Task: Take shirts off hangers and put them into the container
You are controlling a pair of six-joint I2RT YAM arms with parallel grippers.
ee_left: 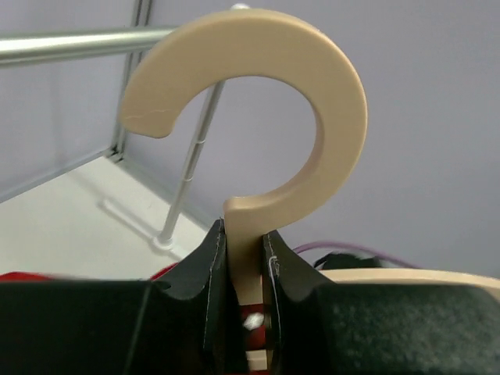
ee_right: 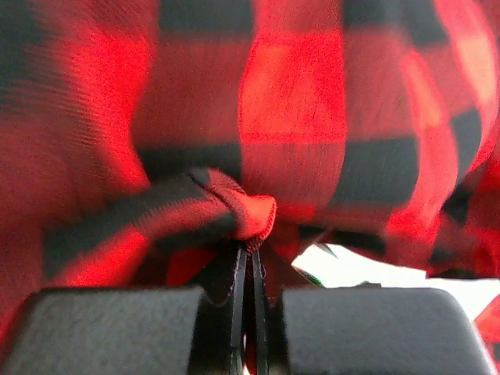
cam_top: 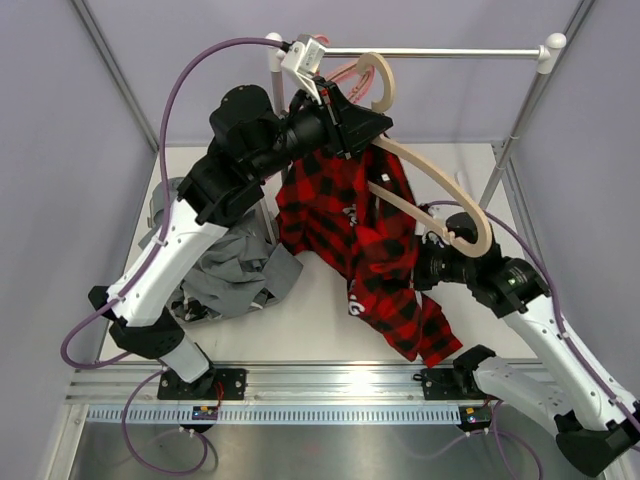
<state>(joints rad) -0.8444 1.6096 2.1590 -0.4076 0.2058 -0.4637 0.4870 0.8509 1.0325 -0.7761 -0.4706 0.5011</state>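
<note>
Looking at the red-and-black plaid shirt (cam_top: 345,215), you can see it is soft and floppy, and I think it is light, so it will sag and swing when you pull it. It hangs from the tan hanger (cam_top: 432,178) over the middle of the desk (cam_top: 320,320). One hanger arm is already bare and pokes out toward the right arm. Your left gripper (ee_left: 244,262) is clenched on the hanger's neck, just under the big hook. That is a good spot, because the hanger looks stiff and hard and should not bend. Your right gripper (ee_right: 248,269) is pinched tight on a small fold of the red cloth. A small pinch can slip, so pull slowly and downward, away from the hanger. The cloth could catch on the hanger's other end, which is hidden under the shirt. Watch the metal rail (cam_top: 440,51) and the pink hanger (cam_top: 345,72) just behind the left gripper; they are close, so do not lift up or back. The container (cam_top: 160,212) sits at the left, mostly hidden under the left arm, and the grey shirt (cam_top: 235,275) seems to lie in it and spill over it. The left arm is in the way there, so that side is tight. The front of the desk has more room.
</note>
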